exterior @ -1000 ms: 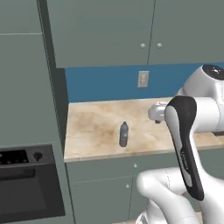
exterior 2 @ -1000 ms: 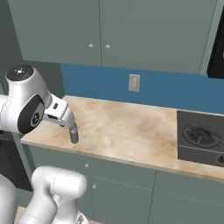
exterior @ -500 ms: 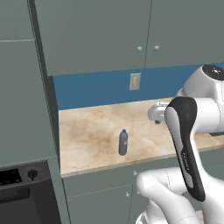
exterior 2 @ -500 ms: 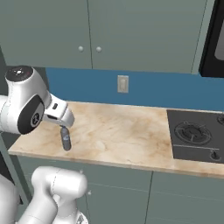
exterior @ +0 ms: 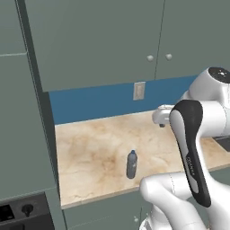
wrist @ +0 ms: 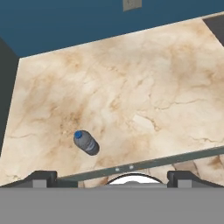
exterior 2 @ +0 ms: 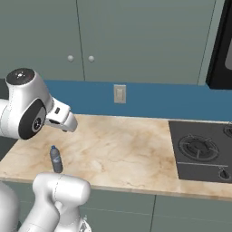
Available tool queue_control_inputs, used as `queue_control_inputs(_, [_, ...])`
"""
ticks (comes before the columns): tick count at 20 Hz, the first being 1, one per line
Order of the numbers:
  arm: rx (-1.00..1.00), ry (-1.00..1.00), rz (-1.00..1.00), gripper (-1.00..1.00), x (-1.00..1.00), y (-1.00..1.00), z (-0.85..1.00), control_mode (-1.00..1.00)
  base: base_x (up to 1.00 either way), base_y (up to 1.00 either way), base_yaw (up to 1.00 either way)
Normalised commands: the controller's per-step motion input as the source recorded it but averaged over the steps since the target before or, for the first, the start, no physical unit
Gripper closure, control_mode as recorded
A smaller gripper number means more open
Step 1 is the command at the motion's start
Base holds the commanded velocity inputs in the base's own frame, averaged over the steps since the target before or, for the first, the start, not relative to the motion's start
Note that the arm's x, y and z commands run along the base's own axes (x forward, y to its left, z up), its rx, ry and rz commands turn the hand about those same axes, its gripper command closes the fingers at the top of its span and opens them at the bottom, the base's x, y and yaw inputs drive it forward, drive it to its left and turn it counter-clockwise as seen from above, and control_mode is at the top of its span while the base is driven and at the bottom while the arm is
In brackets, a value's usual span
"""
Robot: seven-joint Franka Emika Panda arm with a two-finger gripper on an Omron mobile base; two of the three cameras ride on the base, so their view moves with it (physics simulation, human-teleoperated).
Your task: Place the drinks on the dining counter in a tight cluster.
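Note:
A small slim greyish water bottle [exterior: 131, 164] with a blue cap stands upright on the beige wall counter [exterior: 94, 143], near its front edge. It is also seen in the right base view as the bottle [exterior 2: 55, 159] and from above in the hand view as the bottle [wrist: 86, 142]. My gripper [wrist: 113, 178] is open and holds nothing, up above the counter's front edge, with the bottle below and left of centre in the hand view. The white hand [exterior: 161, 116] hangs over the counter, right of the bottle. The dining counter is out of view.
A black cooktop [exterior 2: 199, 149] is set into the counter at the right. A blue backsplash with a wall outlet [exterior 2: 119, 94] runs behind, grey cabinets [exterior 2: 113, 36] above. A tall grey cabinet [exterior: 22, 117] and an oven [exterior: 22, 213] stand at the left.
The whole picture has slid left and down in both base views, so the base has moved. The bottle stays put on the counter. The arm keeps its pose, gripper still open.

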Motion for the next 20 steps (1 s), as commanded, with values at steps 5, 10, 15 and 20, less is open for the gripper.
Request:
queue_control_inputs(5, [0.0,0.0,0.0,-1.0,0.0,0.0,0.0,1.0,0.11,0.02,0.0])
queue_control_inputs(10, [0.0,0.0,0.0,-1.0,0.0,0.0,0.0,1.0,0.0,0.0,0.0])
queue_control_inputs(15, [0.0,0.0,0.0,-1.0,0.0,0.0,0.0,1.0,-0.01,0.0,0.0])
queue_control_inputs(20, [0.03,-0.02,0.03,-1.0,0.0,0.0,-0.13,-1.0,-0.01,0.0,0.0])
